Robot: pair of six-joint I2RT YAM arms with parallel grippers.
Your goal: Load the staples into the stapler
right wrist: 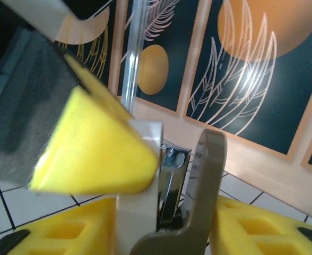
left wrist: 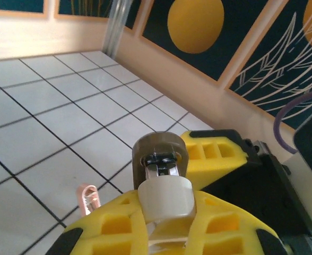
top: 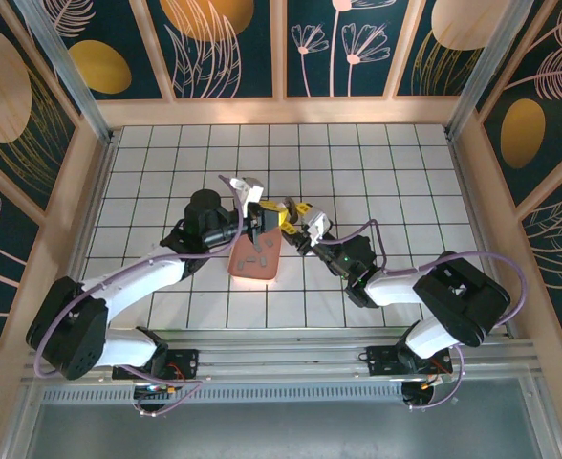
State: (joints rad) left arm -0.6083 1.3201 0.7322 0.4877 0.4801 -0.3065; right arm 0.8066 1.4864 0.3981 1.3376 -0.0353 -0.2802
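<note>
The white tiled worktop is hemmed in by pale wooden walls at the top, left and right of the frame, with a metal rail along the bottom; bare tiles lie open across the upper rows and down both sides, while both arms crowd the middle. Just below centre a reddish-brown tray lies flat; the staples sit on it as small grey bits. Above the tray, the left claw is clamped tight on the stapler, near its white end; the right claw straddles the stapler's brown arm, but whether it grips I cannot tell.
</note>
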